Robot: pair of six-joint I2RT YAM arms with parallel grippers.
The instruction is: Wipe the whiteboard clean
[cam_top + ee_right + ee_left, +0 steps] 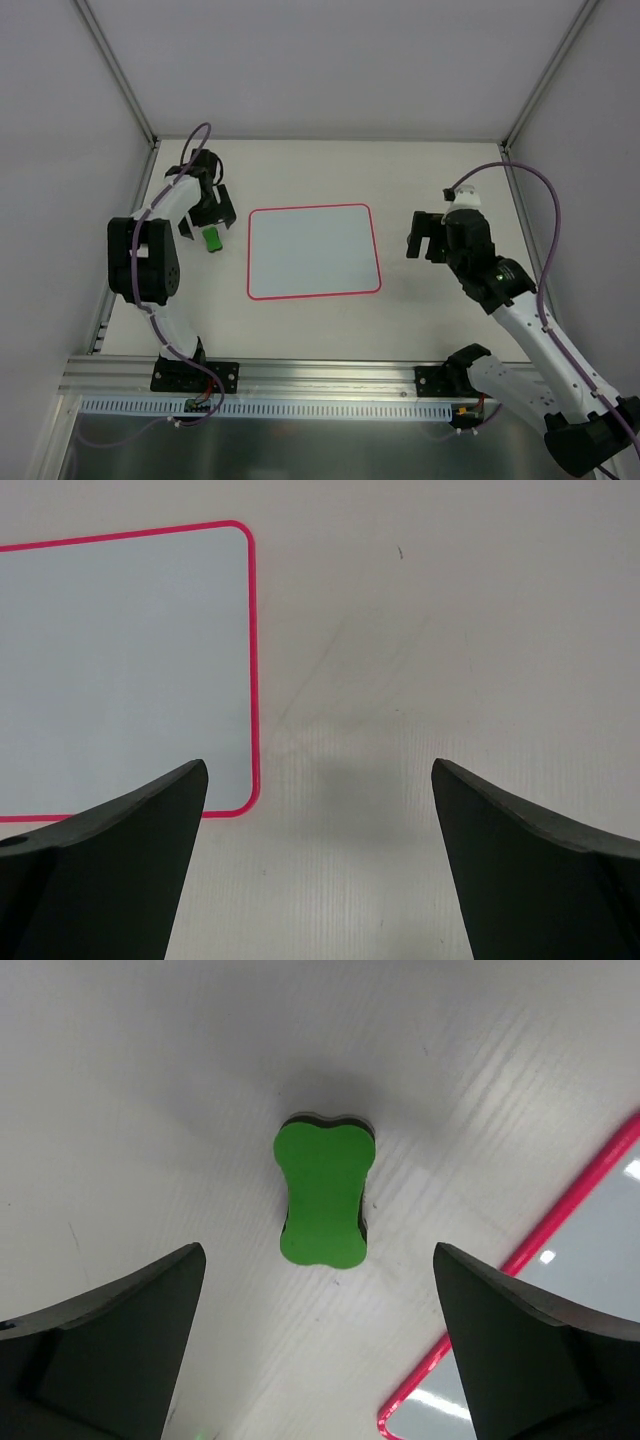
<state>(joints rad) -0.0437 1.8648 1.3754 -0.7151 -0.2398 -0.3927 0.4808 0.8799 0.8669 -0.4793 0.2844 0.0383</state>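
Note:
The whiteboard (313,251), pale bluish-white with a red rim, lies flat in the middle of the table with no marks visible. Its corner shows in the left wrist view (560,1300) and its right part in the right wrist view (120,670). A small green eraser block (212,238) lies on the table left of the board, and shows in the left wrist view (323,1193). My left gripper (212,212) is open above it, holding nothing, with the block ahead of the fingertips (130,1340). My right gripper (428,238) is open and empty, right of the board.
White enclosure walls stand on the left, back and right. An aluminium rail (320,375) runs along the near edge where the arm bases are bolted.

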